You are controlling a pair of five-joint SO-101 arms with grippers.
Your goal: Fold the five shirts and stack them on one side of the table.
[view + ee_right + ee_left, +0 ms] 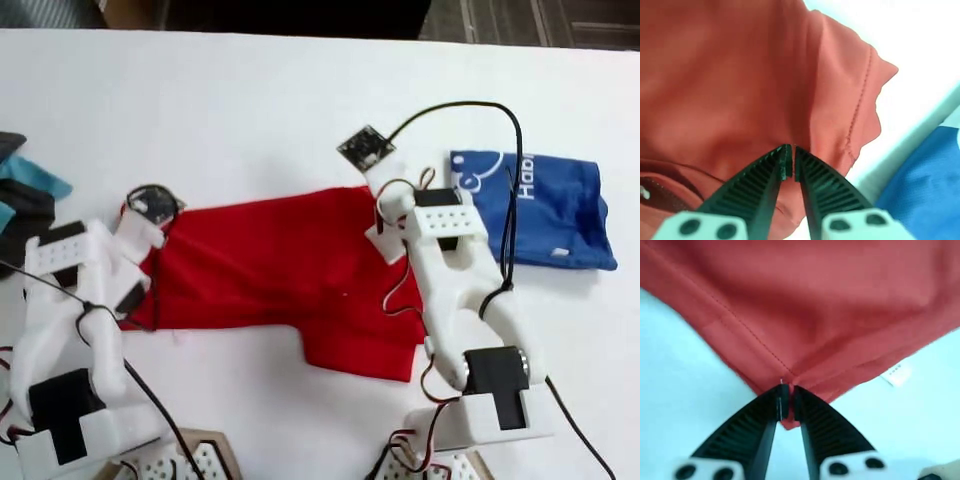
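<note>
passable: bare table [250,100] far side | obstacles: blue shirt [540,210] right, dark clothes [22,212] left

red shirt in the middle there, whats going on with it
Both arms have hold of the red shirt, which lies spread on the white table. The left pincer is shut on a hemmed corner at one end; the right pincer pinches the fabric at the other end. A folded blue shirt lies to the right, and more clothes sit at the table's left edge.
</note>
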